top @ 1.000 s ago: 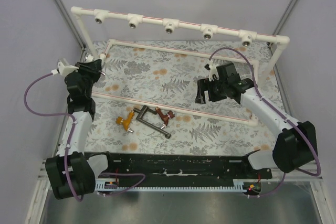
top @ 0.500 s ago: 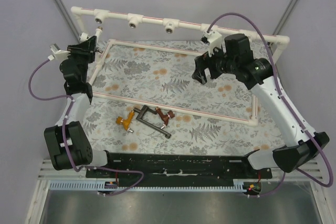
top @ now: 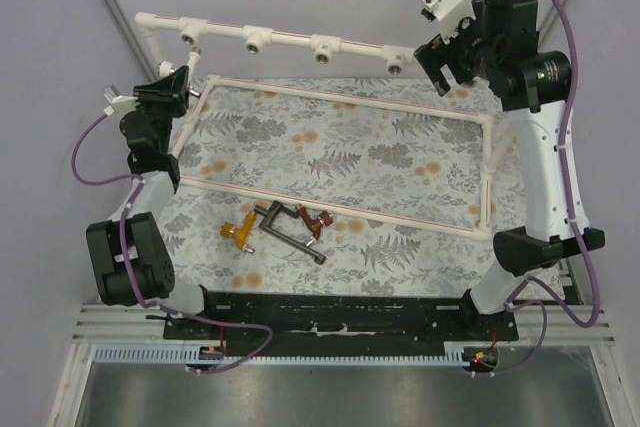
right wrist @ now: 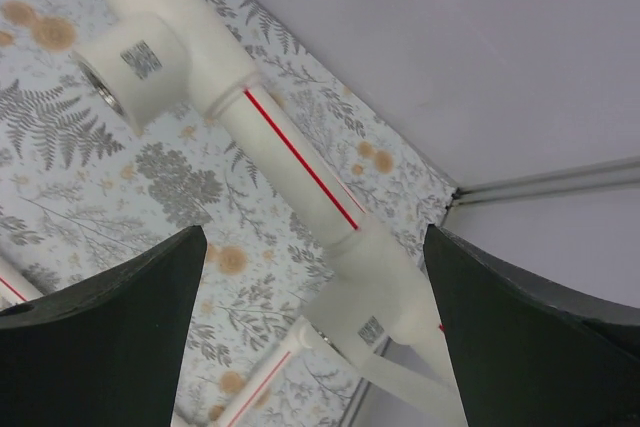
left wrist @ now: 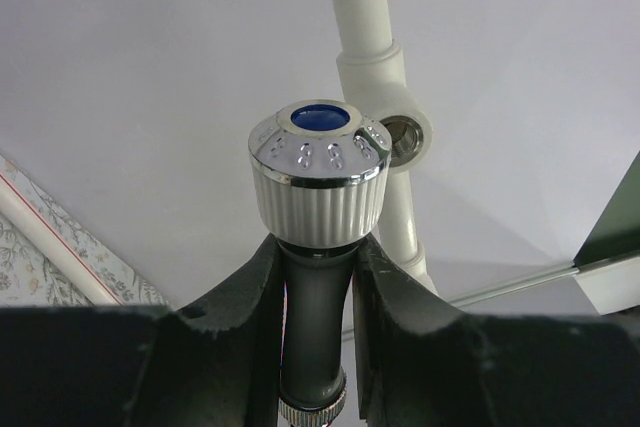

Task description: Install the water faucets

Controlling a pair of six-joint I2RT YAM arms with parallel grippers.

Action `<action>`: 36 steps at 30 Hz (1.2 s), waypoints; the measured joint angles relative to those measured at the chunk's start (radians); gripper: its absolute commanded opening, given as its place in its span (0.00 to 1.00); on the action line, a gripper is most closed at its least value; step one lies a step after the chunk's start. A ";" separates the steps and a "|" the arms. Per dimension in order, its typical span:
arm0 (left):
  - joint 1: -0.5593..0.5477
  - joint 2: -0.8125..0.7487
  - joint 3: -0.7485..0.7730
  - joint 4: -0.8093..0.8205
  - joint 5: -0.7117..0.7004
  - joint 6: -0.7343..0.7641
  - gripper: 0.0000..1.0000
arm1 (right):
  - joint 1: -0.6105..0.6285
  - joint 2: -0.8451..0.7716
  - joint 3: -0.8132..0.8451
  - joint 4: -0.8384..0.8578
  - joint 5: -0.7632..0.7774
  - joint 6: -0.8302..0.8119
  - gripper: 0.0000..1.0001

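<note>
The left gripper (left wrist: 316, 269) clamps the dark stem of a white ribbed-knob, chrome-capped water faucet (left wrist: 318, 182) at the far left, just beside the end tee socket (left wrist: 398, 133) of the white plastic pipe rail (top: 290, 39). The right gripper (right wrist: 310, 242) hangs wide open, raised at the rail's far right end. An orange-yellow faucet (top: 238, 231), a dark grey faucet (top: 285, 229) and a red-brown faucet (top: 318, 224) lie close together on the floral-patterned table mat (top: 400, 162), near centre-left.

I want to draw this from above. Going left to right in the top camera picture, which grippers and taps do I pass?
First the left gripper holding a white tap, then the orange tap, grey tap, red-brown tap, right gripper.
</note>
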 measured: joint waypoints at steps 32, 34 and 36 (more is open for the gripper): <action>-0.007 -0.156 0.258 -0.595 0.023 0.142 0.02 | -0.088 0.071 -0.166 0.142 -0.232 -0.332 0.12; -0.001 -0.166 0.256 -0.612 0.011 0.146 0.02 | -0.088 0.060 -0.188 0.160 -0.232 -0.336 0.10; 0.014 -0.171 0.255 -0.621 0.004 0.146 0.02 | -0.087 0.050 -0.203 0.172 -0.232 -0.338 0.10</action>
